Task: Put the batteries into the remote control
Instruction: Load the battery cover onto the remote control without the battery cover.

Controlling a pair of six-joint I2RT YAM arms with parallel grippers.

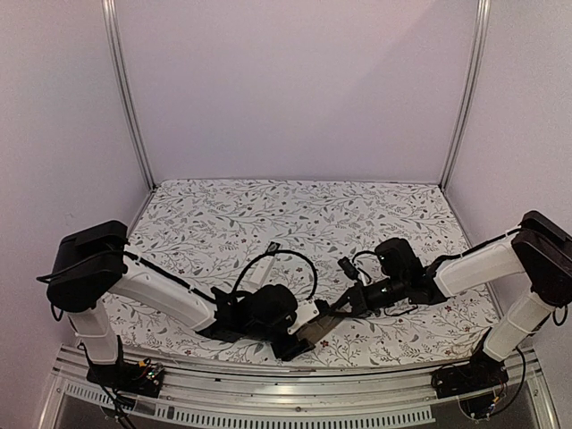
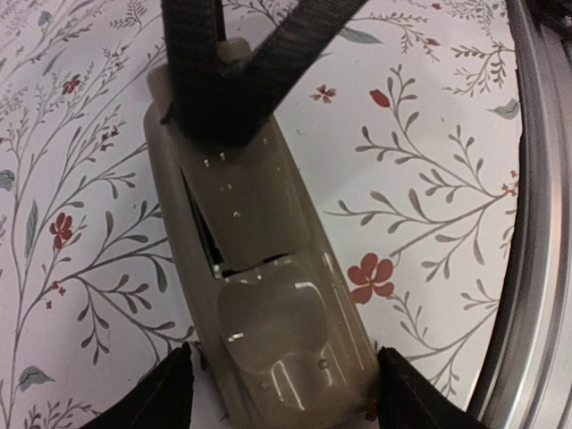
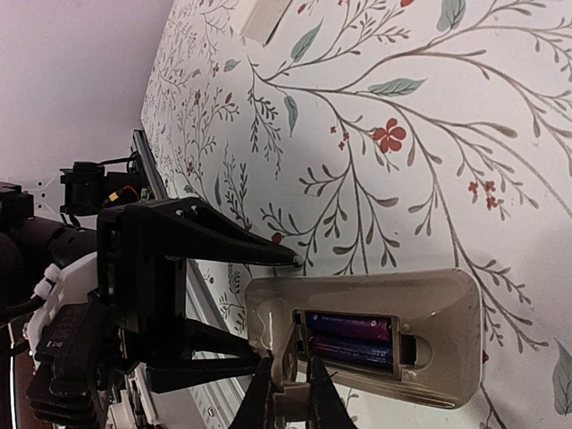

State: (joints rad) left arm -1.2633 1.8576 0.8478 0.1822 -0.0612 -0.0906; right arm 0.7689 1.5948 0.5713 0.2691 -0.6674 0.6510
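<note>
The beige remote control (image 1: 315, 327) (image 2: 268, 313) (image 3: 447, 304) lies back-up on the floral cloth near the front edge. Its compartment is open, and two batteries (image 3: 349, 338) lie in it side by side, dark purple and red. My left gripper (image 1: 299, 335) (image 2: 284, 357) (image 3: 273, 313) straddles the remote's near end, one finger beside each long side. My right gripper (image 1: 344, 308) (image 3: 292, 393) is shut on the thin battery cover (image 3: 293, 371) (image 2: 246, 206), which stands tilted up at the compartment's edge. The right fingers (image 2: 223, 89) show as black bars over the remote's far end.
The metal rail (image 2: 536, 223) (image 1: 295, 375) of the table's front edge runs just beside the remote. A small pale flat piece (image 3: 264, 18) lies farther back on the cloth. White walls close in the sides and back.
</note>
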